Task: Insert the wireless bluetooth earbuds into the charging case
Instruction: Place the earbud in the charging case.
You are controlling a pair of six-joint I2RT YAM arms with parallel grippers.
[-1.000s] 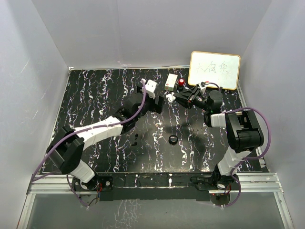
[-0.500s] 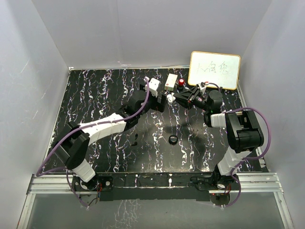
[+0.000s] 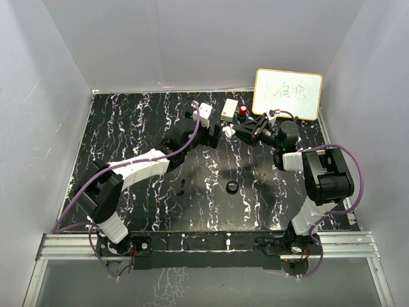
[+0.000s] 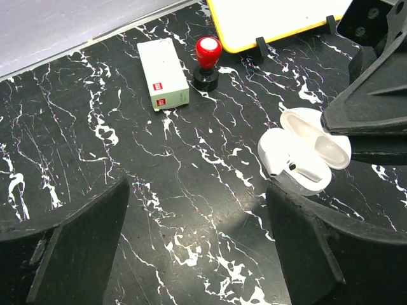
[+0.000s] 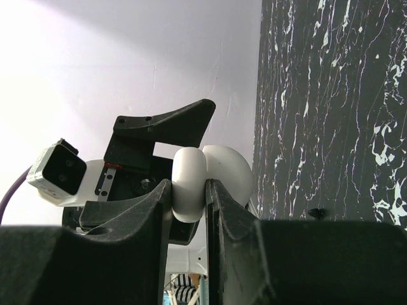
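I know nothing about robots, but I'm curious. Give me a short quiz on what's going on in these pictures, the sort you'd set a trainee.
1. True or false: the right gripper is clamped on the white charging case.
2. What stands next to the white-and-green box? A) a red-topped knob B) a blue cup C) a banana
3. Fill in: the left gripper has its jaws ____.
Key: 1 true; 2 A; 3 open.

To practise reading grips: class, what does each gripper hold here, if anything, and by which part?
The right gripper holds the open white charging case, jaws shut across one rounded half. The left gripper holds nothing, jaws open.
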